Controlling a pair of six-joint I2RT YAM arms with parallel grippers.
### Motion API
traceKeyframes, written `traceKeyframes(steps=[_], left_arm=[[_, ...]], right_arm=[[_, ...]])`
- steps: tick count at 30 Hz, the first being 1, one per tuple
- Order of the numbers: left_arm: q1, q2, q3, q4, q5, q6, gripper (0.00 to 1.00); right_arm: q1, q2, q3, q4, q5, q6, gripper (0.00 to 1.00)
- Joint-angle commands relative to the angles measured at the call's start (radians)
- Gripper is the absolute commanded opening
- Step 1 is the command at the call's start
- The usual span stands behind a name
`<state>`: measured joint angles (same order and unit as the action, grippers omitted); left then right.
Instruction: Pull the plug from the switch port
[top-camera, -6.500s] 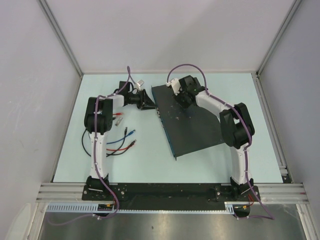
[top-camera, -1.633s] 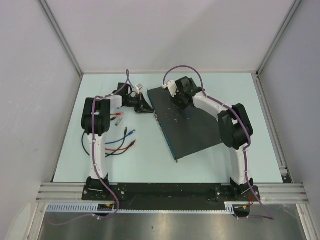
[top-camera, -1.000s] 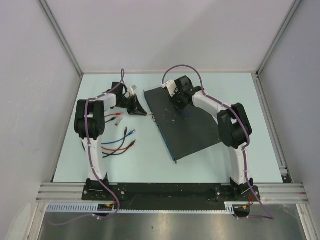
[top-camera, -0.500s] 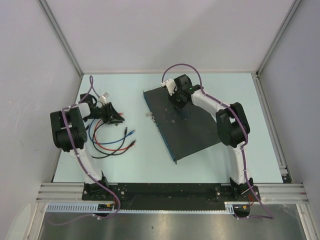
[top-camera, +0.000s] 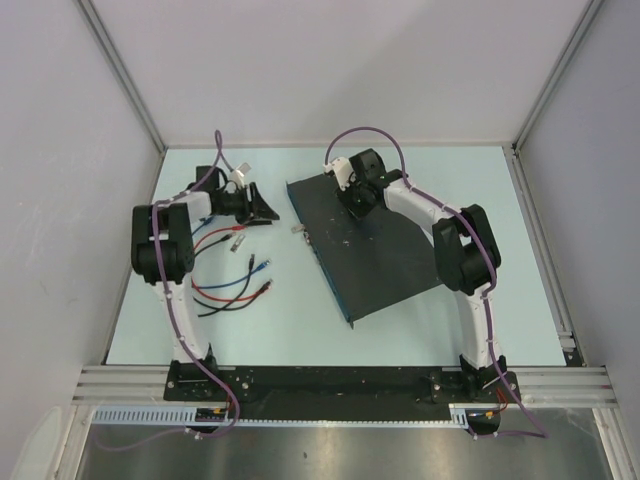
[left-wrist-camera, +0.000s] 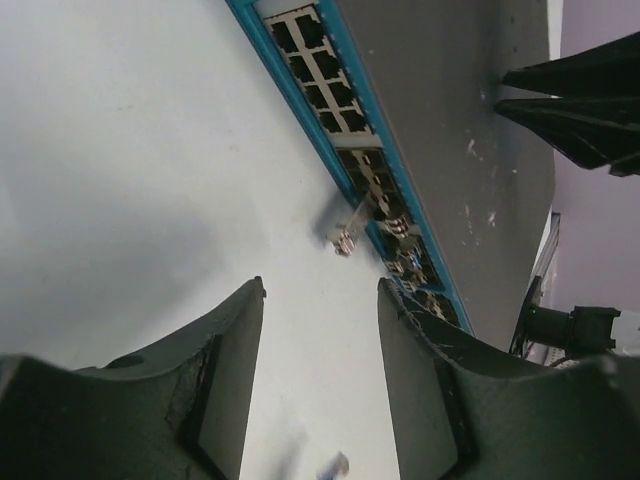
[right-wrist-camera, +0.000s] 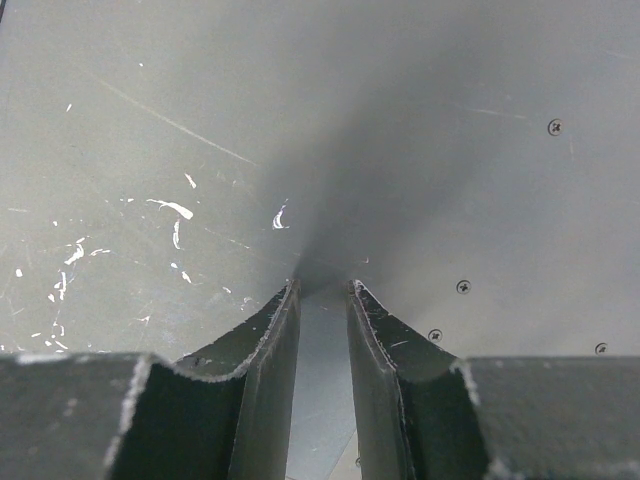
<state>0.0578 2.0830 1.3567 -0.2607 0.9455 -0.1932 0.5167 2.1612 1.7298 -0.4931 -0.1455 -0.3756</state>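
I read the left hand (left-wrist-camera: 320, 290) apart and empty, left of the plug (left-wrist-camera: 345, 238); the right hand (right-wrist-camera: 322, 288) is narrowly apart, tips on the switch (right-wrist-camera: 150, 150).

No legible text or markings anywhere

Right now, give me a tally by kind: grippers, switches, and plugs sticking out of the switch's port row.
Grippers: 2 (left gripper, right gripper)
Switches: 1 (switch)
Plugs sticking out of it: 1 (plug)
Total: 4
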Motion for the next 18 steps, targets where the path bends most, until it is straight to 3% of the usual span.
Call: traceKeyframes(steps=[1,18], left_arm=[[-0.048,0.080,0.084,0.005,-0.022,-0.028,0.55],[-0.124,0.176,0.124,-0.081,0.006,-0.002,0.45]], right_arm=[[0.017,0.094,-0.073,-0.062,0.021,-0.014,0.31],[0.020,0.084,-0.095,-0.058,0.023,-0.014,0.31]])
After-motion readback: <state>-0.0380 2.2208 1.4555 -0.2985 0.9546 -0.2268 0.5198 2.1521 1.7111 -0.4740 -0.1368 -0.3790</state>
